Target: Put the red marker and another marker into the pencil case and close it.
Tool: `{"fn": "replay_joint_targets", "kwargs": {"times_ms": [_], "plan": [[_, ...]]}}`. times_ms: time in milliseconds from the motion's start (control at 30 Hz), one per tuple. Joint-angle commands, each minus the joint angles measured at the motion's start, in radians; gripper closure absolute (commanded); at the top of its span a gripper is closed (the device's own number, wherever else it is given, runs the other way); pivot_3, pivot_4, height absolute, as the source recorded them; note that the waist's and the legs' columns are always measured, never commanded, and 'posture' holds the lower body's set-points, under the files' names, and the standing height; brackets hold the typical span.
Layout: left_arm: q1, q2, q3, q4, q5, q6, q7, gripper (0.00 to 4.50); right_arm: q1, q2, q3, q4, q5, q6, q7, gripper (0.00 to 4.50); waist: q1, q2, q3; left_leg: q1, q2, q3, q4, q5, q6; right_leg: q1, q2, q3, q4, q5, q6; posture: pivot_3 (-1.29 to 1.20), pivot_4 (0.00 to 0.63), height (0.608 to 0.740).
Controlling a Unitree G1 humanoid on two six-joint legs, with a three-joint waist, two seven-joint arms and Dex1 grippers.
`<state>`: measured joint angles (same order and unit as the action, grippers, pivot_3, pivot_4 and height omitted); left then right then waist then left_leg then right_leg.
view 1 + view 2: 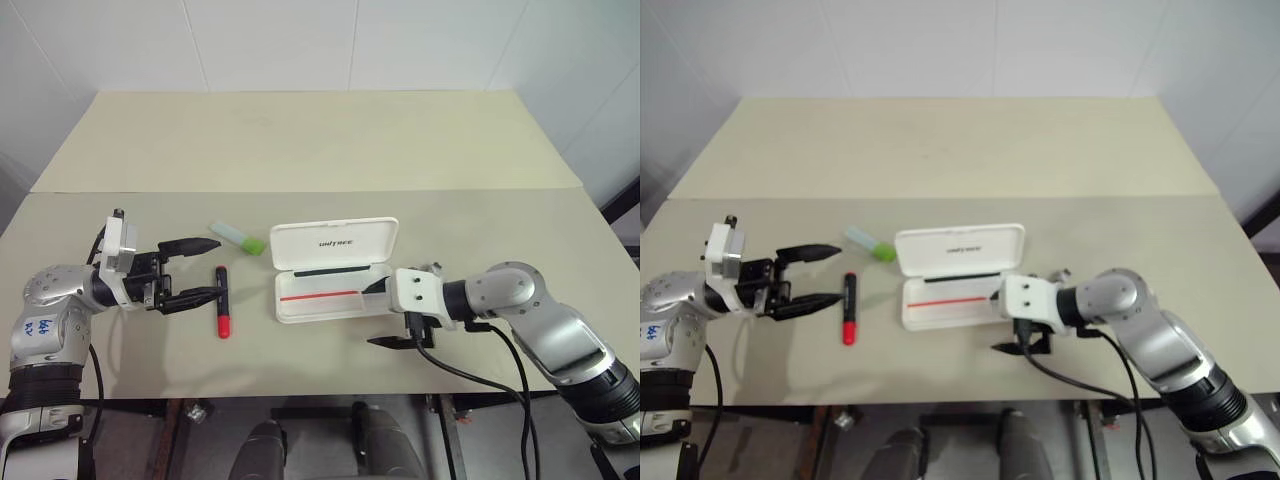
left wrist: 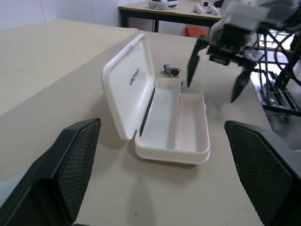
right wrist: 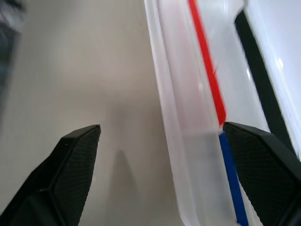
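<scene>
The case (image 1: 330,275) lay open near the table's (image 1: 300,150) front edge, its long axis running left to right, the lid (image 1: 335,243) tipped back toward 12 o'clock. A red stripe (image 1: 318,296) ran lengthwise inside the tray; in the right wrist view a blue stripe (image 3: 231,174) continued its line. The red marker (image 1: 222,301) lay at 9 o'clock from the case, long axis front to back, red end toward 6 o'clock. The highlighter (image 1: 238,237) lay at about 10 o'clock from the case, slanted, green cap pointing toward the case. Both were outside the case.

The lid's lettering was too small to read, and the case's right end was hidden by the right gripper.

The left gripper (image 1: 200,270) was held level, pointing right toward the red marker, fingers spread and empty. The right gripper (image 1: 385,315) reached leftward and downward at the case's right front corner, fingers apart astride the tray's front wall, holding nothing.
</scene>
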<state>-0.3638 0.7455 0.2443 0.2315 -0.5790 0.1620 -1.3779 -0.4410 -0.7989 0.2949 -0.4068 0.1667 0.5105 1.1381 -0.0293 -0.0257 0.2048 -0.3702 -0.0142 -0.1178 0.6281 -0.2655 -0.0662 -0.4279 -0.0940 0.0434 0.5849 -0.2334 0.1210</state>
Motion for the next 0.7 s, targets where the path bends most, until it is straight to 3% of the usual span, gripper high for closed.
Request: {"fn": "replay_joint_targets", "kwargs": {"times_ms": [33,200,333,533,700], "plan": [[0.032,-0.003,0.02,-0.075,-0.006,0.012,0.046,0.0,0.025,-0.01,-0.079,-0.064,0.089,0.027,0.016,0.05,0.0,0.0,0.0,0.0,0.0,0.0,0.0,0.0,0.0,0.0,0.0,0.0,0.0,0.0,0.0,0.0,0.15,0.74],[0.098,-0.003,0.04,-0.16,-0.016,0.089,0.164,0.0,0.056,-0.021,-0.148,-0.085,0.181,0.019,0.043,0.05,0.001,-0.001,0.0,0.0,0.0,0.0,0.0,0.0,0.0,0.0,0.0,0.0,0.0,-0.001,-0.001,0.0,0.15,0.74],[0.179,-0.011,0.052,-0.265,0.028,0.225,0.396,0.0,0.065,-0.026,-0.222,-0.067,0.243,0.001,0.052,0.05,0.001,-0.001,0.0,0.0,0.0,0.0,0.0,0.0,0.0,0.0,0.0,0.001,0.0,-0.001,-0.001,0.0,0.15,0.74],[0.266,-0.094,0.08,-0.428,0.023,0.378,0.682,0.0,0.073,-0.045,-0.28,0.005,0.243,-0.019,0.037,0.05,0.003,-0.001,0.001,0.0,0.0,0.0,0.0,0.0,0.0,0.0,0.0,0.001,-0.001,-0.001,-0.001,0.0,0.15,0.74],[0.273,-0.143,0.033,-0.501,0.069,0.472,0.846,0.0,0.08,-0.059,-0.289,0.054,0.235,-0.055,0.048,0.05,0.004,-0.002,0.001,0.0,0.0,0.001,0.001,0.0,0.0,0.001,0.0,0.001,-0.001,-0.001,-0.001,0.0,0.15,0.74]]}}
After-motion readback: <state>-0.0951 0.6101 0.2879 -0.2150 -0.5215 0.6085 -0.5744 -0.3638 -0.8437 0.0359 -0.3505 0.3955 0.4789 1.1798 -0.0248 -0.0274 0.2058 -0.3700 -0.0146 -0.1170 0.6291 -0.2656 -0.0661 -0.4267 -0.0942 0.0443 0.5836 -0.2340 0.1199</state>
